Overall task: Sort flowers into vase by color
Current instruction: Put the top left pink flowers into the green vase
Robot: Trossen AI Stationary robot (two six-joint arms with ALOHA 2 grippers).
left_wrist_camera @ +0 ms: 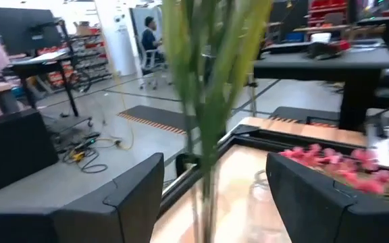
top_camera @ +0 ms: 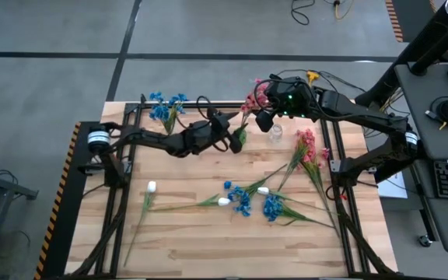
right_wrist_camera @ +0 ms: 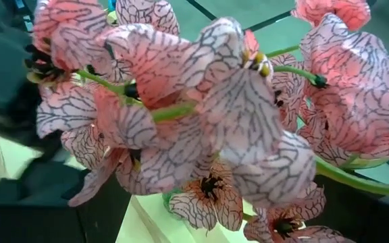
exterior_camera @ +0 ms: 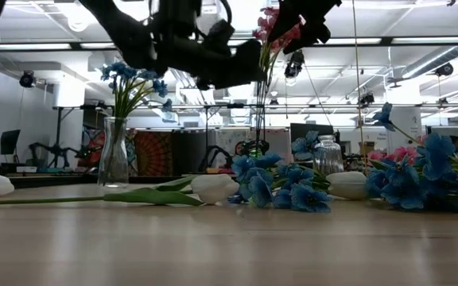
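Both arms meet at the back-centre of the table (top_camera: 193, 233), up in the air over the wood. The left gripper (top_camera: 236, 138) sits w/ its fingers (left_wrist_camera: 123, 202) set wide, and the green stems (left_wrist_camera: 204, 101) of a pink sprig (top_camera: 253, 99) run up between them; can't tell if either pad actually touches the stems. The right gripper (top_camera: 264, 117) is just beside it, right up against the pink blossoms (right_wrist_camera: 201, 121), which fill its wrist cam. Its claw is open.

A clear glass vase (exterior_camera: 114, 155) w/ blue flowers (top_camera: 166, 105) stands at the back-left part of the table. A second, empty small glass vase (top_camera: 275, 134) stands just beside the right gripper, near the back-right.

Rest of the flowers lie flat on the table: a bunch of pink sprigs (top_camera: 308, 152) at the right, stems pointing toward the front; two blue clusters (top_camera: 243, 201) near the centre-front, w/ white buds (top_camera: 224, 201) mixed in among them; one more white bud (top_camera: 152, 187) apart to the left on its long stem.

A person sits at a desk (left_wrist_camera: 150, 40) far off in the room behind.
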